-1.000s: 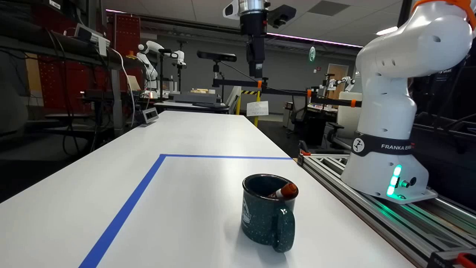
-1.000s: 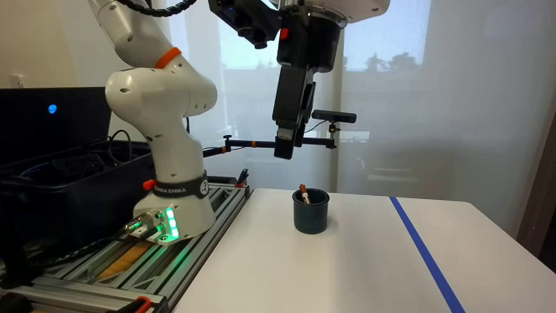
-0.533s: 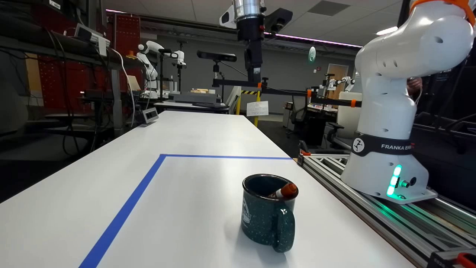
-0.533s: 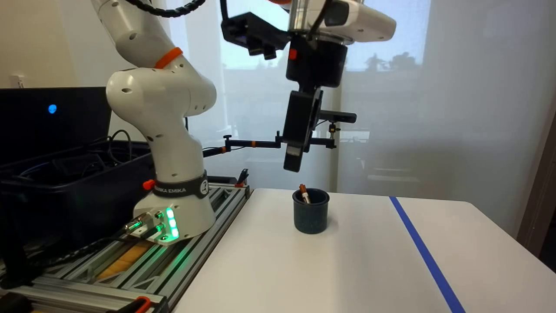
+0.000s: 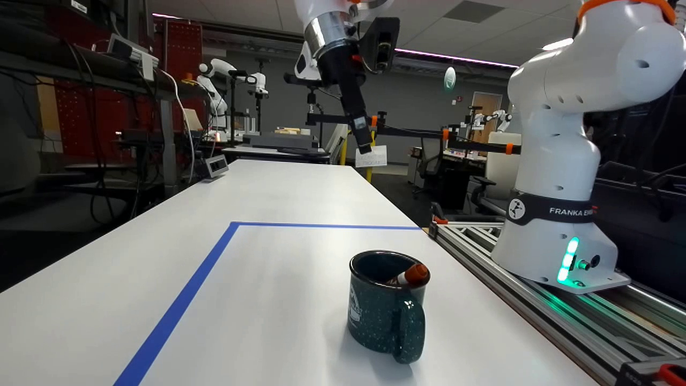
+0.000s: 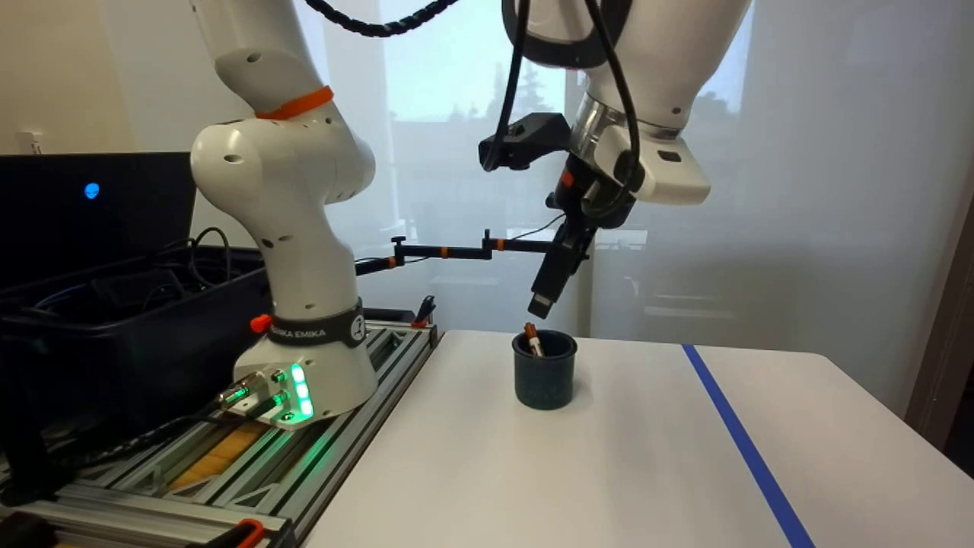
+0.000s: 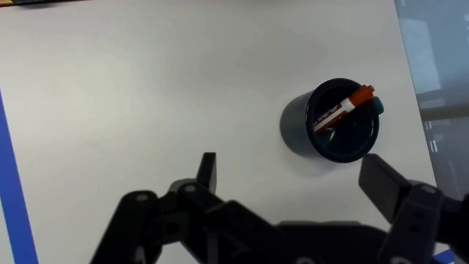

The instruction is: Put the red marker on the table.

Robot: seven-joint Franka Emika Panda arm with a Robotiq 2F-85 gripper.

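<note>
The red marker [image 7: 344,107] leans inside the dark teal mug [image 7: 297,124], its red cap sticking out past the rim. It also shows in both exterior views [image 5: 415,274] [image 6: 533,338], where the mug [image 5: 375,316] stands upright on the white table [image 5: 252,300]. My gripper [image 7: 289,156] is open, with bare table between its fingers in the wrist view. The mug lies ahead of the fingers, nearer the right one. In the exterior views the gripper [image 5: 365,149] is tilted and held in the air above the table, apart from the mug and marker. The marker's lower end is hidden in the mug.
Blue tape [image 5: 185,295] marks lines on the table. The white robot base [image 5: 552,252] stands on a metal rail [image 5: 514,295] along one table edge. A small grey device [image 5: 216,166] sits at the opposite edge. A black camera arm [image 5: 412,133] extends behind the gripper.
My gripper has come down and tilted. Its fingertips point more toward the robot base side. The mug and the marker have not moved.
</note>
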